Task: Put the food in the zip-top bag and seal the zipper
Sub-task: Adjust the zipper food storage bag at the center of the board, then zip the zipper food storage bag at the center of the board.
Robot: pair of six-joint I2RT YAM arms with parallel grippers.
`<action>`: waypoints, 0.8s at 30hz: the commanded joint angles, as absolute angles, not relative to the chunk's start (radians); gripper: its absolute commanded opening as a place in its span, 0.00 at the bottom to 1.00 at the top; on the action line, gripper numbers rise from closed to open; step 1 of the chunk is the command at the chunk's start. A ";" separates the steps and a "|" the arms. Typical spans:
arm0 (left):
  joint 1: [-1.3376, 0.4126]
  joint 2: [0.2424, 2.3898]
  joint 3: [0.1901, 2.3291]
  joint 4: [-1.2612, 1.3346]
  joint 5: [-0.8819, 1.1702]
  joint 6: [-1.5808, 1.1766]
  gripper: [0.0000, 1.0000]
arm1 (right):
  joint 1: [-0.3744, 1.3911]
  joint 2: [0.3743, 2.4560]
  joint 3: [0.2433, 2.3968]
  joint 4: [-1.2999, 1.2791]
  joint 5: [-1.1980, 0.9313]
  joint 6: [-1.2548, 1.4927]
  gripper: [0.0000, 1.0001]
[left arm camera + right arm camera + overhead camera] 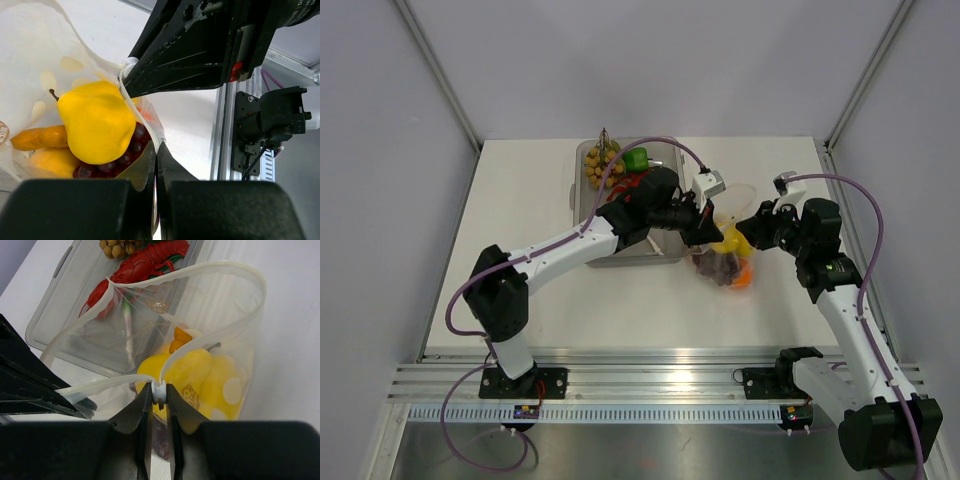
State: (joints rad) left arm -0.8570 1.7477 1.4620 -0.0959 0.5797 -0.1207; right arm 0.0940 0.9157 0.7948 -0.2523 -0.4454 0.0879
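The clear dotted zip-top bag (725, 255) stands between my two grippers, right of the tray. It holds a yellow pear (95, 125), purple grapes (125, 156) and orange pieces (37, 137). My left gripper (156, 150) is shut on the bag's edge; in the top view it (705, 235) is at the bag's left side. My right gripper (159, 390) is shut on the small white slider of the zipper (220, 270), at one end of the mouth; in the top view it (748, 228) is at the bag's right. The mouth bows open in a loop.
A rigid clear tray (582, 205) lies behind and left of the bag, under my left arm. It holds a red lobster (145, 262), a green pepper (636, 159) and a bunch of yellow-brown balls (600, 165). The metal rail (660, 385) runs along the near edge.
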 commanded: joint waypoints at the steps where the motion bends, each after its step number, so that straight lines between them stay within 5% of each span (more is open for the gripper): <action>1: -0.847 1.669 1.459 -0.025 0.612 -0.115 0.00 | 0.087 0.899 0.787 -0.195 -0.457 0.094 0.15; 4: -0.839 1.660 1.460 -0.025 0.626 -0.121 0.00 | 0.087 0.853 0.782 -0.202 -0.408 0.115 0.00; 10: -0.822 1.641 1.471 -0.029 0.673 -0.112 0.00 | 0.086 0.732 0.775 -0.227 -0.348 0.114 0.00; 12: -0.819 1.646 1.491 -0.052 0.707 -0.098 0.19 | 0.087 0.692 0.787 -0.239 -0.359 0.100 0.00; 14: -0.813 1.657 1.514 -0.072 0.742 -0.089 0.51 | 0.087 0.674 0.802 -0.262 -0.374 0.072 0.00; 15: -0.808 1.666 1.540 -0.101 0.762 -0.080 0.55 | 0.087 0.661 0.824 -0.281 -0.388 0.054 0.00; 24: -0.781 1.605 1.589 -0.146 0.837 0.078 0.57 | 0.087 0.646 0.931 -0.380 -0.550 -0.058 0.00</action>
